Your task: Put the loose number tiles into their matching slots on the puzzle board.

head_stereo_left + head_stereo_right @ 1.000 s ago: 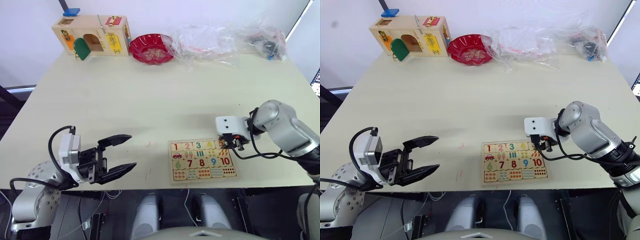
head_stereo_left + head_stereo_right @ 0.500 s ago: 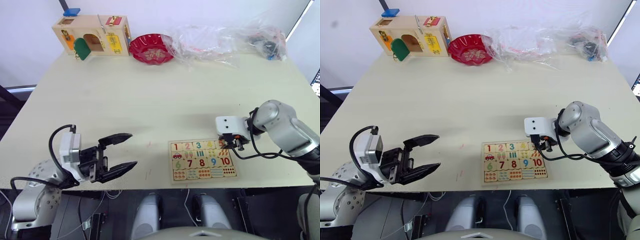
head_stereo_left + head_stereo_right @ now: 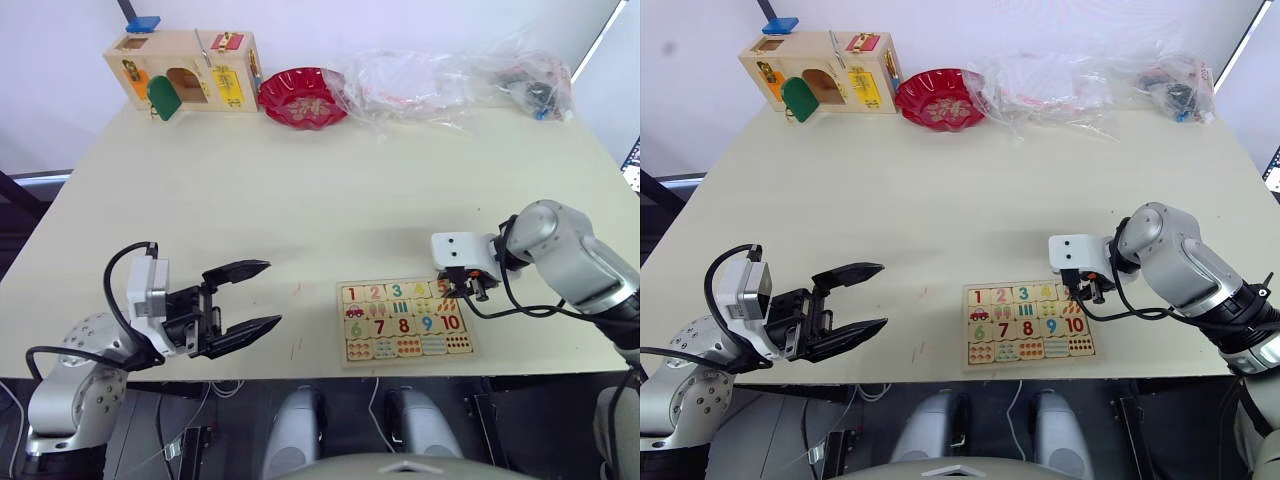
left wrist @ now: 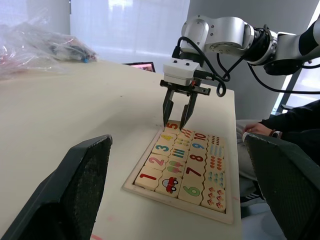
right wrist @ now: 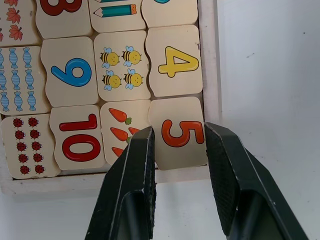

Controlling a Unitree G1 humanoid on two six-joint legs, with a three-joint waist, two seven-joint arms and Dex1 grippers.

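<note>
The puzzle board (image 3: 343, 325) lies near the table's front edge, right of centre. Tiles 1 (image 3: 351, 294), 2 (image 3: 374, 292), 3 (image 3: 397, 291) and 4 (image 5: 175, 62) sit in its top row. The 5 tile (image 5: 182, 133) rests in the corner slot beside the carrots. My right gripper (image 5: 178, 131) points down at that corner, and its fingers (image 5: 135, 170) press against both sides of the 5 tile. My left gripper (image 3: 272, 294) hovers open over bare table, left of the board, with nothing between its fingers.
At the back left stands a wooden box with coloured doors (image 3: 185, 68), with a red bowl (image 3: 303, 96) beside it. Crumpled plastic bags (image 3: 450, 80) lie along the back right. A person's hand (image 4: 257, 131) rests past the table's edge near the board.
My left gripper has shifted a little to the right, still open. The right gripper and the 5 tile have not moved.
</note>
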